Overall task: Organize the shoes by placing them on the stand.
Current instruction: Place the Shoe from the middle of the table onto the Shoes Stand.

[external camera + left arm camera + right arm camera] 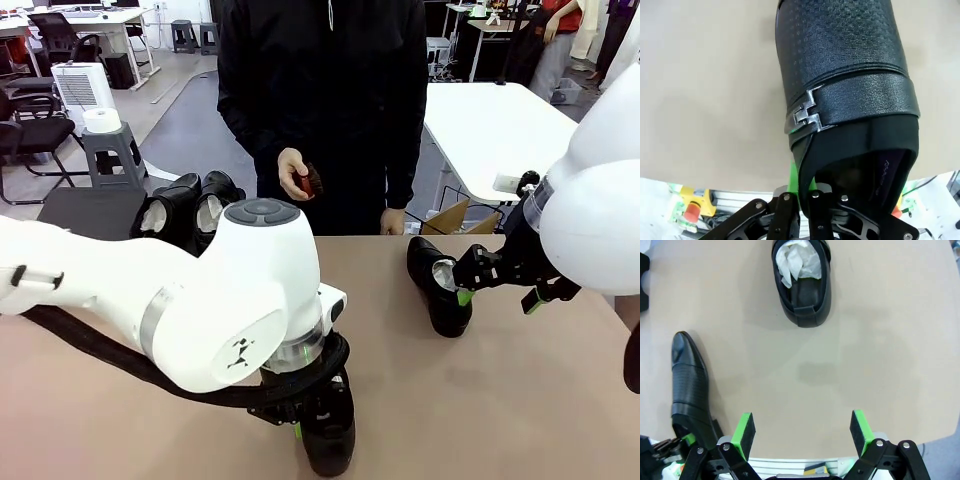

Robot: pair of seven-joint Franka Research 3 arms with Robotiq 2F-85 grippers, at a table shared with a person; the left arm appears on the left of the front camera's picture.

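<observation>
Roughly half done, as far as can be judged: two shoes (190, 212) stand side by side at the right end of the stand (90, 212), pale stuffing showing in their openings, though whether they sit fully on its deck is hard to tell. The other two shoes are on the table (450, 400), both well apart from the stand, to its right and nearer the robot. The left gripper (298, 428) is clamped on the left side of the third shoe's collar, with one green pad visible along the inside of the collar in its wrist view. That shoe does not look lifted yet. The fourth shoe (440, 290) lies farther right of the stand, white paper in it, and the right gripper (803, 429) hovers just beside it with fingers spread wide and nothing between them. A person's hand (292, 172) holds a small brush (312, 181) beyond the stand's right end. What is left, I judge, is carrying the third shoe to the stand's bare left part, then gripping and moving the fourth
</observation>
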